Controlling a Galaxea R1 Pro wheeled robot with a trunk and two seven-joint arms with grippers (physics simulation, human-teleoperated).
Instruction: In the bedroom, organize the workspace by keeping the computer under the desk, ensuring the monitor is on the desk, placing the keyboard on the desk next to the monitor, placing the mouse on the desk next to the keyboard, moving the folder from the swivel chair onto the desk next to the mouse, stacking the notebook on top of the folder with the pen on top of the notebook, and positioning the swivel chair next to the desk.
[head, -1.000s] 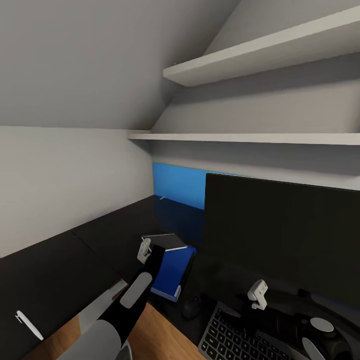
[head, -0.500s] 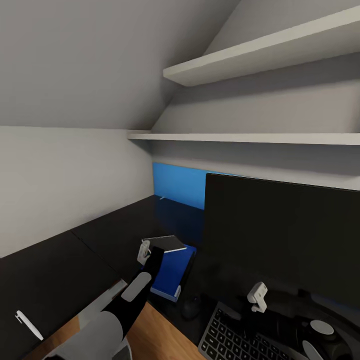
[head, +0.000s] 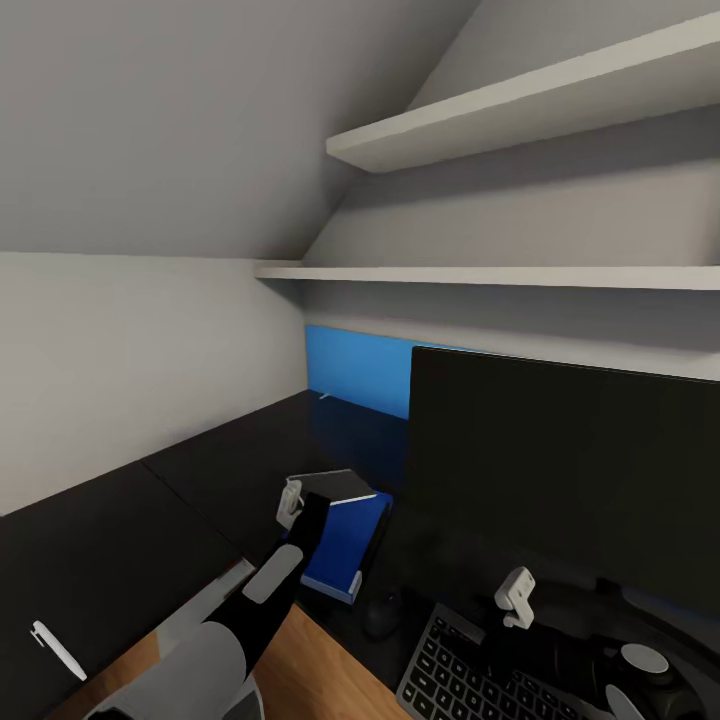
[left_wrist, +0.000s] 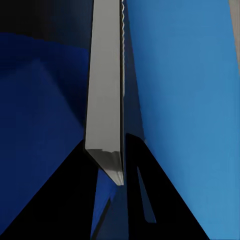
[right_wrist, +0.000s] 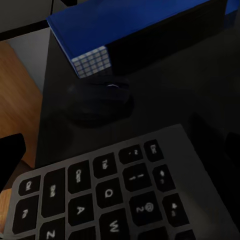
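On the black desk (head: 200, 480) the monitor (head: 560, 470) stands at the right, with the keyboard (head: 470, 680) in front of it. The mouse (head: 383, 612) sits left of the keyboard, and the blue folder (head: 345, 550) lies flat beside the mouse. My left gripper (head: 303, 503) is shut on the grey notebook (head: 335, 484), held tilted just over the folder's far end; the left wrist view shows the notebook (left_wrist: 105, 100) edge-on. My right gripper (head: 515, 600) hovers open above the keyboard (right_wrist: 115, 195), near the mouse (right_wrist: 102, 102). The pen (head: 55, 648) lies far left on the desk.
A blue back panel (head: 360, 370) runs along the desk's rear under two white wall shelves (head: 500, 272). The sloped grey ceiling closes in on the left. Light wood floor (head: 310, 680) shows below the desk's front edge.
My left arm's elbow has swung up and out to the left a little while the notebook has stayed over the folder. The right gripper has sunk slightly toward the keyboard.
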